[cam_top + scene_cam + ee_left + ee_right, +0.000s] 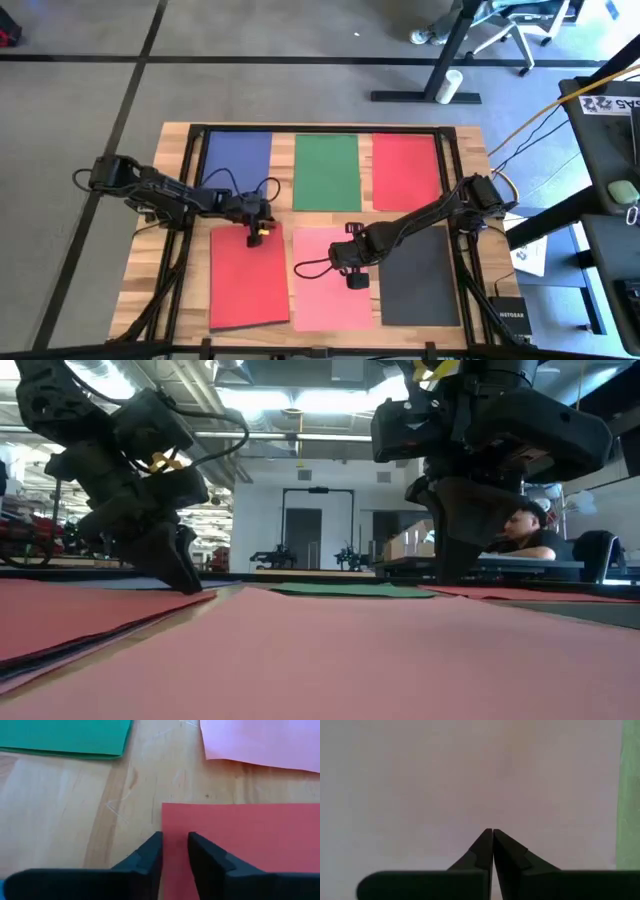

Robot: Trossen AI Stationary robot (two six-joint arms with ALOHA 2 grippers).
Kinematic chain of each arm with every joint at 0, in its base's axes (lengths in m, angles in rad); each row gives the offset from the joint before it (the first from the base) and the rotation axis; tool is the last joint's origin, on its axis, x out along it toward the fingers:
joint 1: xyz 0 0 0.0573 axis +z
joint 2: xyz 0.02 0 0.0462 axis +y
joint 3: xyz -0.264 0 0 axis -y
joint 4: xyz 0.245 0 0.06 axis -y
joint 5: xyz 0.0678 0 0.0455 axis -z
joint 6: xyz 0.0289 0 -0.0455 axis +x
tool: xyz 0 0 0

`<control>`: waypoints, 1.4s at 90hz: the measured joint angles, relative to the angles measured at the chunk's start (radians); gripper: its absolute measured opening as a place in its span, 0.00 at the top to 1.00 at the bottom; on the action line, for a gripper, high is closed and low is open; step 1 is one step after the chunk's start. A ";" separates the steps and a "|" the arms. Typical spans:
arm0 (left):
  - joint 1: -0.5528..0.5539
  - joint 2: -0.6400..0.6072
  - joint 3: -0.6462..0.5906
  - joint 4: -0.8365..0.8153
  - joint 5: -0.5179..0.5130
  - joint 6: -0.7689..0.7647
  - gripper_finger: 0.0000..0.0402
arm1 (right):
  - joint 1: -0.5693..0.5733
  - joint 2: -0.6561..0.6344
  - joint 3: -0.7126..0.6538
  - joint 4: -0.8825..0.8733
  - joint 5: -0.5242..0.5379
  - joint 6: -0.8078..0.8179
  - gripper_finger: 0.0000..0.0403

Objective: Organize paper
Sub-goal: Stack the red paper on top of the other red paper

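Note:
Sheets of paper lie flat in six places on the wooden table. Blue [237, 158], green [327, 170] and red [406, 170] are in the far row. Red [248, 278], salmon pink [333, 285] and dark grey [420, 275] are in the near row. My left gripper [258, 233] [175, 839] is narrowly open at the near red sheet's far edge, close to its far right corner [165, 807]. My right gripper [357, 272] [492, 831] is shut, tips in the air above the salmon sheet [470, 775]. My left gripper points down and straddles the near red sheet's far edge [163, 822]. One fingertip [197, 842] is on the sheet and the other on bare wood. The sheet lies flat. My right gripper holds its shut fingertips [496, 837] above the salmon sheet's right half, and the sheet stays flat on the table.
A black frame rail [320, 128] runs around the table's edges. Bare wood [75, 810] shows between the sheets. A person [525, 530] sits beyond the table. Cables and a stand [600, 200] lie off its right side.

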 joint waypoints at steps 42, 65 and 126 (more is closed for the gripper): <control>-0.004 0.002 0.138 -0.206 0.008 0.056 0.95 | 0.000 0.000 0.000 0.001 0.000 0.000 1.00; -0.004 0.001 0.205 -0.280 0.007 0.056 0.98 | 0.000 0.000 0.000 0.063 0.034 0.007 1.00; -0.027 -0.191 0.248 -0.368 0.004 0.021 1.00 | -0.196 0.009 -0.127 0.986 0.125 0.296 0.91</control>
